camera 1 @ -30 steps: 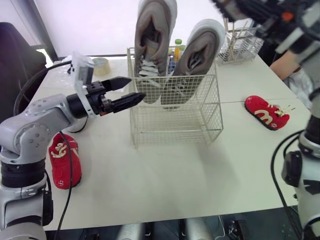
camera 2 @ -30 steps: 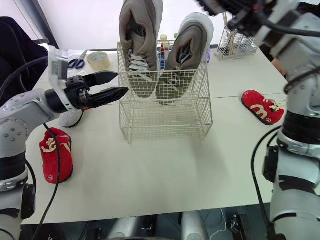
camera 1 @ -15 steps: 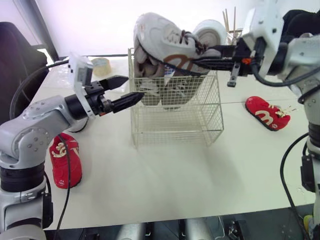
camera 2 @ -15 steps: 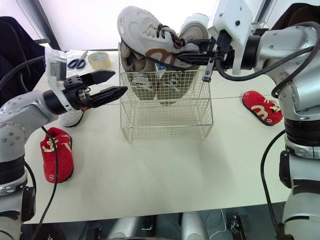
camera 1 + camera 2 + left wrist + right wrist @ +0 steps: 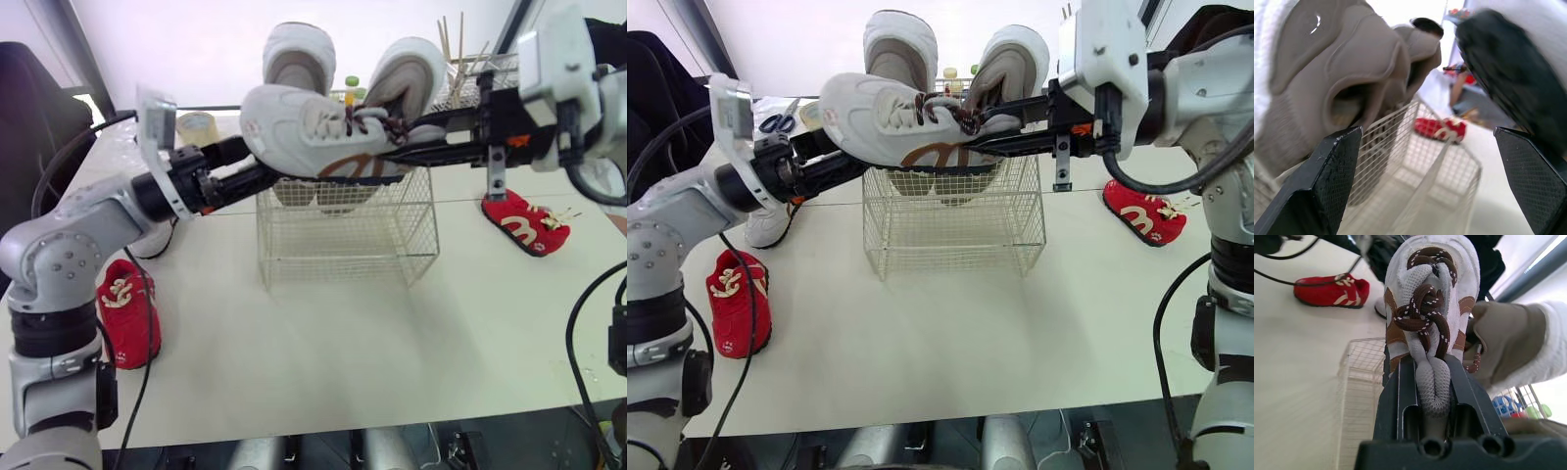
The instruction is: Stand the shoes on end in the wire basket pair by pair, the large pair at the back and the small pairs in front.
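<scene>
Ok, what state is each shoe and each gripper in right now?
White sneaker: held level in the air, not in the wire basket.
Right gripper: shut on the white sneaker.
Left gripper: open, at the sneaker's toe.
Grey sneakers: on end in the basket.
Left red shoe: lying on the table.
Right red shoe: lying on the table.

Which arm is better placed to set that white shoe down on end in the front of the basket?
The right. The right gripper is clamped on the white shoe, holding it over the basket. The left gripper is open beside the toe, holding nothing.
</scene>
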